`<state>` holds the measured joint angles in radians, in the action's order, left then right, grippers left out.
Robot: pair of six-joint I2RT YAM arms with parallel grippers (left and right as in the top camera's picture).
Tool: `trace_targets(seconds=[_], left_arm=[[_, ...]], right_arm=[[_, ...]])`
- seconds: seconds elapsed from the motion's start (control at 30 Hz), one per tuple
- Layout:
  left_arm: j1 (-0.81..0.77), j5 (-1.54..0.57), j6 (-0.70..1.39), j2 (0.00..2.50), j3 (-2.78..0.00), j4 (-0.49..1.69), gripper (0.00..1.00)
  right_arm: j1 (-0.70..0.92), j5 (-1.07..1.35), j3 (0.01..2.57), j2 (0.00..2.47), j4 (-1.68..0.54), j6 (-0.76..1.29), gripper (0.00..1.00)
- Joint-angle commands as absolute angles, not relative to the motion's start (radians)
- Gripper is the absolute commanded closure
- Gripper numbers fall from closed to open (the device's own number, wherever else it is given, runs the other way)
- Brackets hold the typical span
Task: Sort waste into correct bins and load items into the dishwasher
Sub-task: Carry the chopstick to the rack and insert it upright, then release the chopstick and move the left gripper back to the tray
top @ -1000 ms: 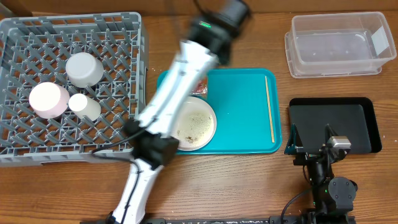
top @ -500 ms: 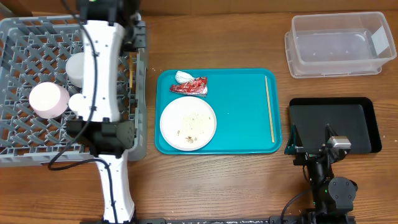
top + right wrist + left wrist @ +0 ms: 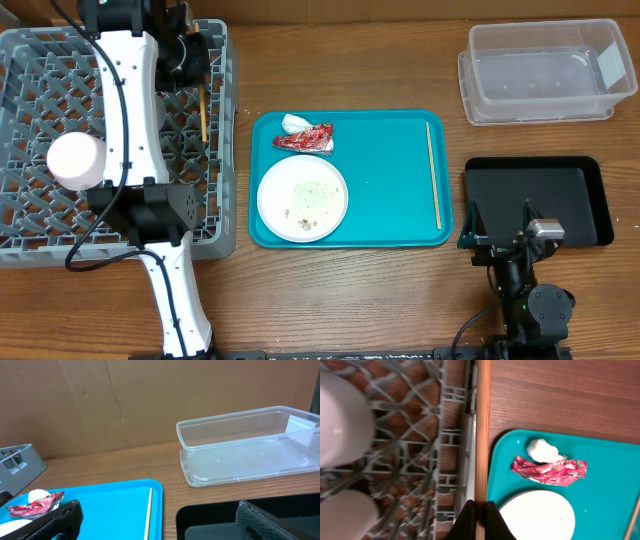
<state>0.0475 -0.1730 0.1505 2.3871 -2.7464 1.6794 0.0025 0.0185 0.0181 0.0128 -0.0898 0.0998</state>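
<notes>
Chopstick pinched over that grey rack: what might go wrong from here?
1. The chopstick, held in the left gripper, lines up with the rack's side wall in the wrist view, so if released here it might fall outside onto the table.
2. It is thin and the rack floor is an open lattice, so it may slip through or jam.

plate [image 3: 536, 516] cropped below, bowl [image 3: 340, 420] blurred

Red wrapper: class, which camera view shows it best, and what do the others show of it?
The left wrist view: the red wrapper lies large and clear on the teal tray, beside the white tissue. Overhead shows it whole but small. The right wrist view catches it at the left edge.
</notes>
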Motion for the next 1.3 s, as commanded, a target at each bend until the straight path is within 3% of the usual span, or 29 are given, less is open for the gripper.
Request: trace_targets(seconds=[0.0, 0.27, 0.5, 1.27], left_arm=[[0.037, -0.237, 0.159, 2.459, -2.741, 1.679, 0.96], [0.034, -0.194, 0.146, 2.498, -2.740, 1.659, 0.96], [0.033, -0.127, -0.054, 2.498, -2.738, 1.676, 0.96], [0.034, -0.070, 0.057, 2.498, -2.709, 1.668, 0.96]], right_arm=[[0.006, 0.009, 0.008, 0.003, -0.084, 0.093, 0.00], [0.006, 0.009, 0.008, 0.003, -0.084, 0.093, 0.00], [0.006, 0.009, 0.008, 0.003, -0.084, 0.093, 0.00], [0.006, 0.009, 0.008, 0.003, -0.084, 0.093, 0.00]])
